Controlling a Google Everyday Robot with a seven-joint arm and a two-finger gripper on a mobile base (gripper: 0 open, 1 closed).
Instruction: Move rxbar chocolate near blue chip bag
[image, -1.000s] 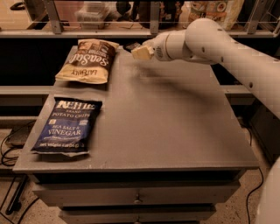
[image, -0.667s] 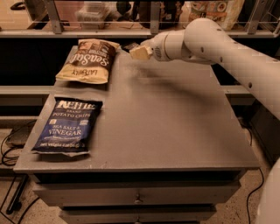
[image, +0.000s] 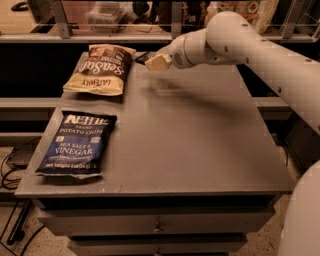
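- Reaching across the grey table (image: 200, 145), the robot's white arm (image: 260, 52) places its gripper (image: 158, 62) at the far edge, right against the small dark chocolate bar (image: 143, 56). The bar is held above the table just beside the tan chip bag (image: 100, 70).
- The gripper is already closed on the bar.
- The blue chip bag (image: 77, 145) lies flat at the near left corner, well apart from the bar.
- The carry appears to be the step in hand. The next move is likely to lower the bar and let it go. The bar then likely comes to rest just right of the tan bag.
- Compared with a second ago, little differs: the gripper hangs at almost the same spot, both bags lie where they were, and the bar has moved along with the gripper.
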